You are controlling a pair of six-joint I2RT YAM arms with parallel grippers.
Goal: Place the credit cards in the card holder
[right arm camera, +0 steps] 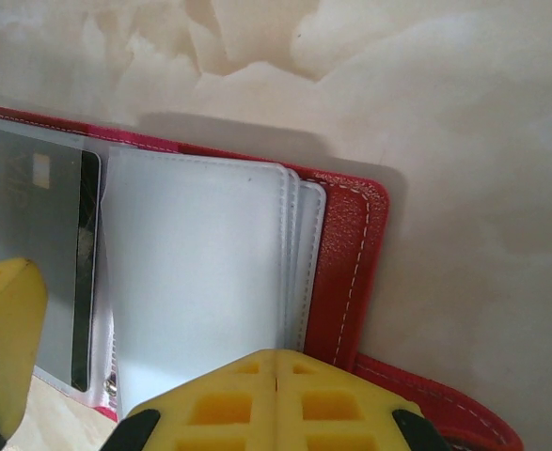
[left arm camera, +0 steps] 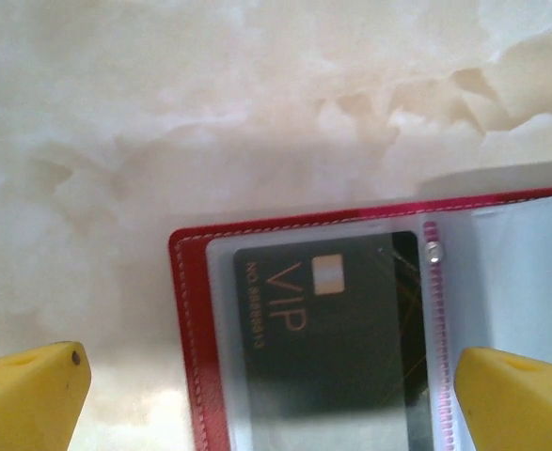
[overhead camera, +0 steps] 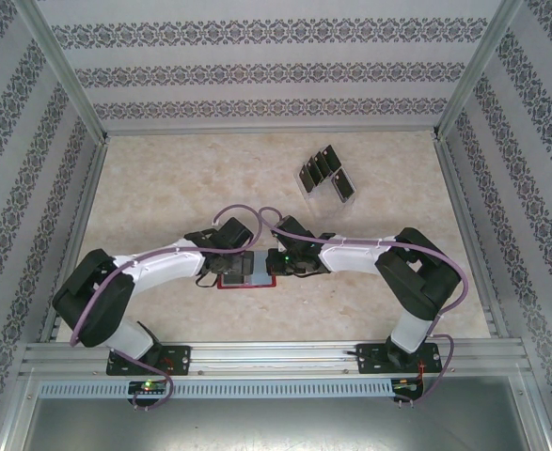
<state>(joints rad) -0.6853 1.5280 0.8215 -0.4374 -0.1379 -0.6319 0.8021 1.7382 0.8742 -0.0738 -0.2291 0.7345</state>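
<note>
Pins the wallet open mid-table, apparently, with the closed right gripper on its clear sleeves to keep a pocket reachable, and hangs the left gripper, jaws wide, over the half already holding one card, leaving the other cards in the stand beyond.

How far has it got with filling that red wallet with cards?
One black VIP card already sits in a clear sleeve of the open red wallet. In hand: nothing visible; the left jaws stand open over the wallet, the right jaws shut by its empty sleeves. Still to go: several cards wait in the clear stand farther back.
</note>
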